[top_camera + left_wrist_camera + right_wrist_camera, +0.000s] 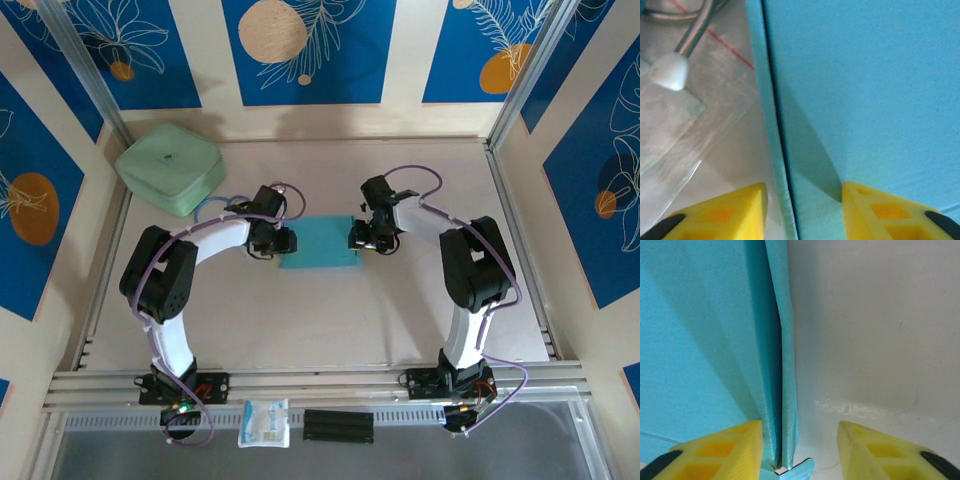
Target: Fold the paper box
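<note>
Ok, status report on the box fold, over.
Left gripper open, straddling left edge of paper box. Right gripper open, straddling its right edge flap. Box lying teal side up. Mint-green case back left, apart.

We see the box (320,243) at mid-frame in plain teal and the case (170,167) at upper left in mint green. The walls (310,50) carry blue panels with white leaf outlines and orange and cream discs. The arms (215,245) are white and black with purple cables (413,169). The fingers (885,212) are yellow, with black farther back.
</note>
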Controlling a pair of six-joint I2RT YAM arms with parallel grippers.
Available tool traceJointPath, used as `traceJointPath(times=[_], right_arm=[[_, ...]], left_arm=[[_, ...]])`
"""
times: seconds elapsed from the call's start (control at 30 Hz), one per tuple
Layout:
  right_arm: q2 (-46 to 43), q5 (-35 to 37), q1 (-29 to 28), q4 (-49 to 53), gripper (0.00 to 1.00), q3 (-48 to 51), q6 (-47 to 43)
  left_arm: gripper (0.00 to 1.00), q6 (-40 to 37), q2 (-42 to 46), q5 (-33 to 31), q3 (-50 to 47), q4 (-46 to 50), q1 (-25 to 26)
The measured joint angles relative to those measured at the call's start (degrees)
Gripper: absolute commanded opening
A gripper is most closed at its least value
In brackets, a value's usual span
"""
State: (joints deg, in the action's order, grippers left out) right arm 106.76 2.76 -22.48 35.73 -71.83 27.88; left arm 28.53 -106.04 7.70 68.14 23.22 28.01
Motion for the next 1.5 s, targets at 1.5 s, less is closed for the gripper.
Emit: traceJointPath(times=[1.5], right_arm=[[2.84,-0.20,1.20,2.86,0.43,-8.44,-0.04]], left_arm=[[0.58,-4.48,1.31,-5.27,7.72,4.33,-0.52]])
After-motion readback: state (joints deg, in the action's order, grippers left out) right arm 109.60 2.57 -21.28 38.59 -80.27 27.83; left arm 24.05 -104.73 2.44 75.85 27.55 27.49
